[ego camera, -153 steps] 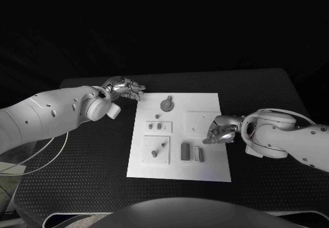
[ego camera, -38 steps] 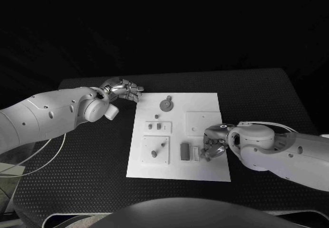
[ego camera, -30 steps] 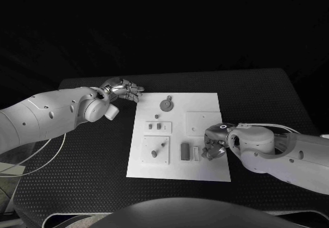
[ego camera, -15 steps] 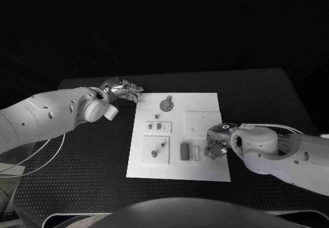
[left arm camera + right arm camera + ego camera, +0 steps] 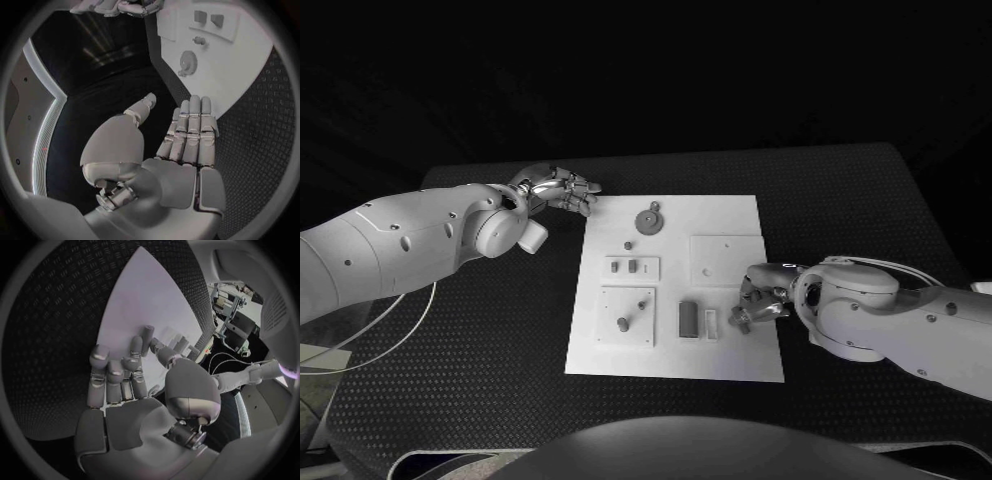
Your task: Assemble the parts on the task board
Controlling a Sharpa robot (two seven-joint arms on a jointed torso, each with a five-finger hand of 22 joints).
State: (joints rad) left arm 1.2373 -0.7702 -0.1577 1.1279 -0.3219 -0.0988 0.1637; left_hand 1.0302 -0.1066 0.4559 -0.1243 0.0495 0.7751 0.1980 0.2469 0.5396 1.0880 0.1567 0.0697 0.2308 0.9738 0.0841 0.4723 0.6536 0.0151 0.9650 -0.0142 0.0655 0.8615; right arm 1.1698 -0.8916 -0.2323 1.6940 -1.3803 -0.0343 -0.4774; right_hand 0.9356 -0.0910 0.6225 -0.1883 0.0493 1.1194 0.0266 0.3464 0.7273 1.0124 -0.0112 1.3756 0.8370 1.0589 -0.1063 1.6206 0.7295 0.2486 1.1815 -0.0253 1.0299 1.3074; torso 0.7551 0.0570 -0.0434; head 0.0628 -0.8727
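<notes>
The task board (image 5: pixel 733 215) lies mid-tabletop (image 5: pixel 862 200); my left hand (image 5: pixel 560 188) sits beside its far-left corner, my right hand (image 5: pixel 759 300) over its right edge.

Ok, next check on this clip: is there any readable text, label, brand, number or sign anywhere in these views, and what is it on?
None can be read.
Task board: plain white, no print visible.
Parts, such as the dark block: no markings visible.
Left hand and right hand: bare metal, no lettering visible.
Screens in the room behind, in the right wrist view: too small and blurred to read.
</notes>
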